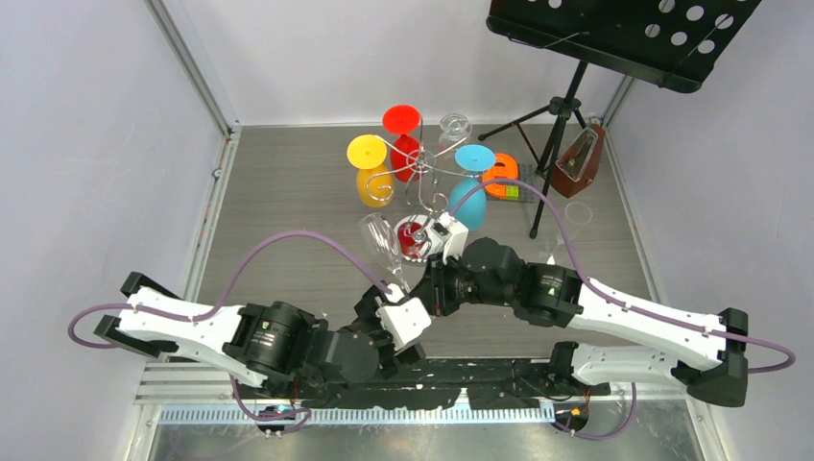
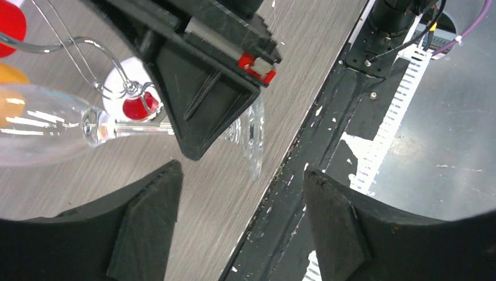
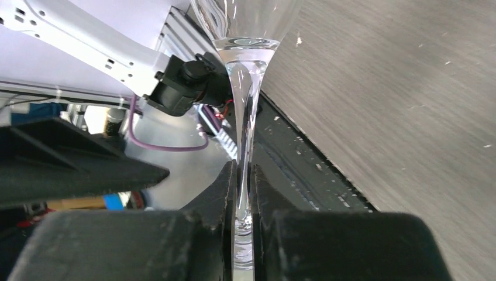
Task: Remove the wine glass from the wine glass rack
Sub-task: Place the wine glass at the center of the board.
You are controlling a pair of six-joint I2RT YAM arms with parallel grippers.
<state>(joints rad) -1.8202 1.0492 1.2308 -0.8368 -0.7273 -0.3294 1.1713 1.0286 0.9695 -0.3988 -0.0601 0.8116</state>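
Note:
The chrome wine glass rack (image 1: 422, 165) stands at the table's back middle, with yellow (image 1: 368, 152), red (image 1: 401, 120), blue (image 1: 475, 158) and clear glasses on its arms. My right gripper (image 1: 411, 281) is shut on the stem (image 3: 244, 146) of a clear wine glass (image 1: 378, 237), held tilted in front of the rack. In the left wrist view the glass (image 2: 41, 132) lies sideways, its foot (image 2: 252, 137) toward the table's edge, just below a scroll arm (image 2: 120, 82). My left gripper (image 2: 243, 213) is open and empty below it, also in the top view (image 1: 374, 305).
A black music stand (image 1: 624, 29) on a tripod (image 1: 566, 106) stands at the back right, next to a brown metronome (image 1: 576, 158). An orange object (image 1: 499, 179) lies beside the rack. The black front rail (image 2: 327, 134) runs under the left gripper.

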